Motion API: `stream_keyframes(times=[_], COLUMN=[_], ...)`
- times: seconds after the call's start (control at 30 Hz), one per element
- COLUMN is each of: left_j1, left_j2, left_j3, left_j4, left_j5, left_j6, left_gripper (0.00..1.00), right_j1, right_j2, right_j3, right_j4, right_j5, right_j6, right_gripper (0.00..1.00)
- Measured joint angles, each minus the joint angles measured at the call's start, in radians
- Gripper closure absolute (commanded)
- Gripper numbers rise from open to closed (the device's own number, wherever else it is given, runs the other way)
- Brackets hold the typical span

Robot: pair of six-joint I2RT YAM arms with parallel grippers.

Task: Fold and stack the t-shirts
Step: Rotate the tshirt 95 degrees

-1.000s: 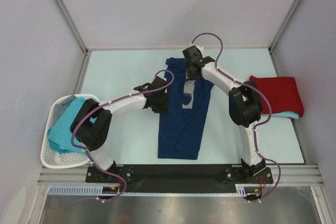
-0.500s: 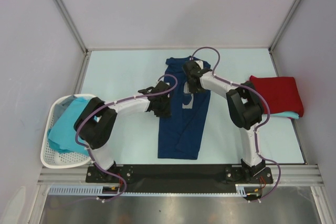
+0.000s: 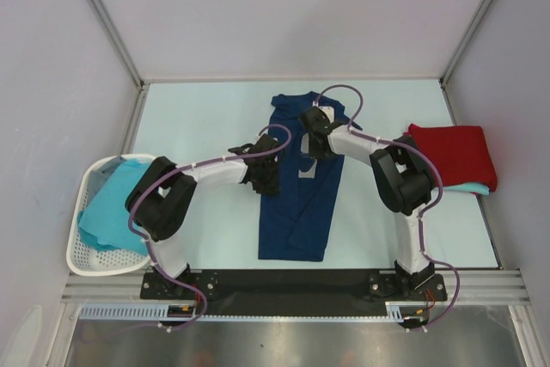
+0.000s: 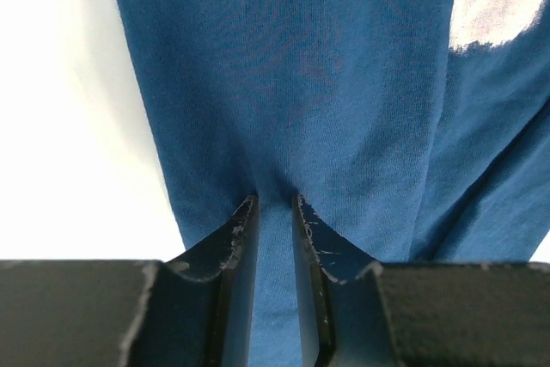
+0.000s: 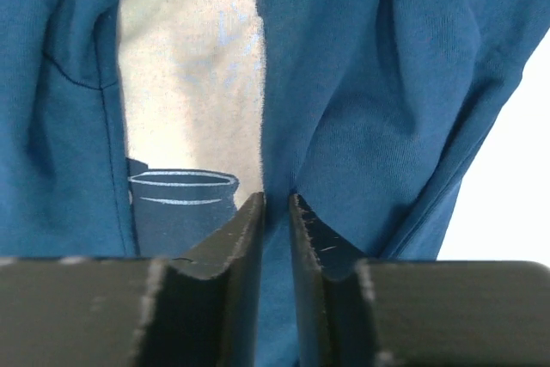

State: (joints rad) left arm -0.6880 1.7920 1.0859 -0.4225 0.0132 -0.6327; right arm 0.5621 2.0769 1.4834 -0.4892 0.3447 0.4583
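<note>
Left gripper (image 4: 275, 212) and right gripper (image 5: 275, 204), black two-finger pincers, each drawn narrow on a pleat of the navy blue cloth t-shirt (image 3: 296, 212). In both wrist views a ridge of blue fabric runs between the jaws and creases fan out from the tips. The pale green table (image 3: 198, 118) carries the navy blue cloth t-shirt at its middle, folded into a long strip whose long axis runs near to far. The left gripper holds the strip's left edge about halfway along. The right gripper holds it farther off and to the right, at the right border of the pale grey square chest print (image 3: 306, 166). The strip's short far end thus lies beyond both grippers, and its longer near part lies flat on their near side, with the right arm nearer the collar end. On this evidence the step in hand is probably a fold across the long axis. At the left edge a white perforated plastic basket (image 3: 90, 257) holds crumpled turquoise t-shirts (image 3: 112, 204). At the right edge a folded red t-shirt (image 3: 451, 152) rests on a folded turquoise t-shirt (image 3: 471, 188), well apart from both grippers.
</note>
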Motion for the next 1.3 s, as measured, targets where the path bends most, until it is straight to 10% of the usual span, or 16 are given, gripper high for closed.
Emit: stream_keyframes(times=[1.3], left_j1=[-0.096], left_j2=[-0.192], left_j3=[-0.218], left_j4=[-0.055], left_j5=[0.063], left_j6=[0.005], left_gripper=[0.78], right_j1=[0.177], right_j2=[-0.190], right_j3=[-0.320], right_j4=[0.154], right_j5=[0.073], right_j6=[0.227], right_gripper=[1.00])
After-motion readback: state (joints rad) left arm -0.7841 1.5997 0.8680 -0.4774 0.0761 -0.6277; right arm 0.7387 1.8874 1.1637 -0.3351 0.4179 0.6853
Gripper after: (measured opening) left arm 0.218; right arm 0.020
